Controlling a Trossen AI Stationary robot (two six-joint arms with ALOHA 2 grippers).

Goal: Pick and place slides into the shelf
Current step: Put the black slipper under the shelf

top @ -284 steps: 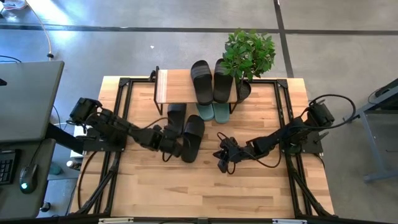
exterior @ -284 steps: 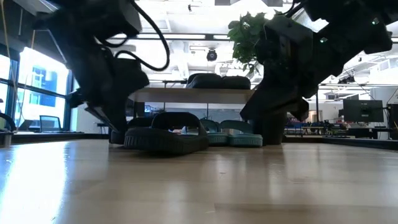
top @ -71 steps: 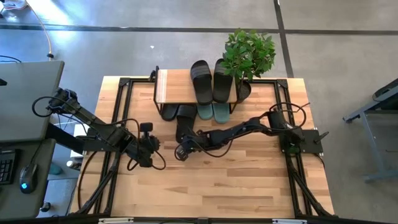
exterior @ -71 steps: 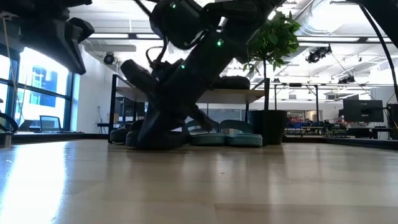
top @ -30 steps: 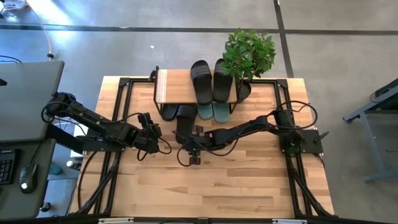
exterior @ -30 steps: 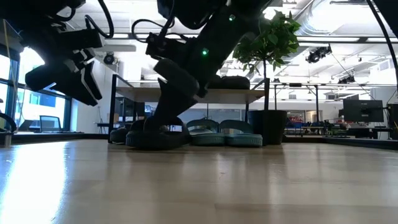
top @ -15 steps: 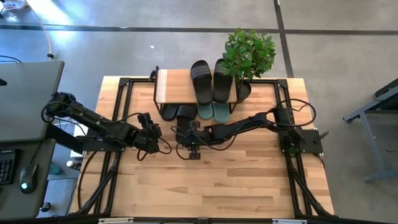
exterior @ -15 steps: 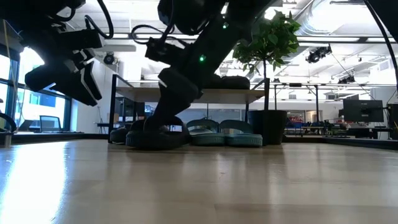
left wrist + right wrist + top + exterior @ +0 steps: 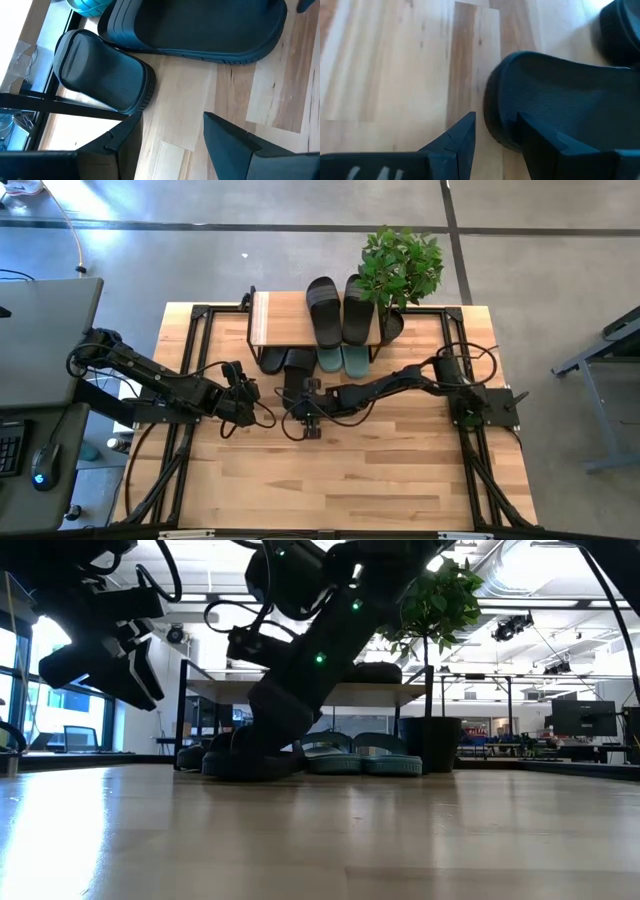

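Note:
One black pair of slides lies on top of the shelf, and a green pair sits under it. Two more black slides lie on the table, their toe ends under the shelf: one to the left, one beside it. My right gripper is open low at that second slide's heel, with one finger outside the heel rim on the table side and one over the footbed. My left gripper hangs open above the table, left of both slides. My right gripper has the heel rim of the black slide between its open fingers, coming slanting down from the table's right side. I cannot tell whether either finger touches it. The slide lies flat on the table.
A potted plant stands at the shelf's right end. The shelf's black legs stand close to the slides. Black frame rails run along the table's left and right sides. Bare wood lies toward the near edge.
My right gripper has sunk a little and gone toward the far edge, closing on the heel of the black slide, and has turned a good way. The two black slides on the table have moved toward the shelf; the other slides lie where they were.

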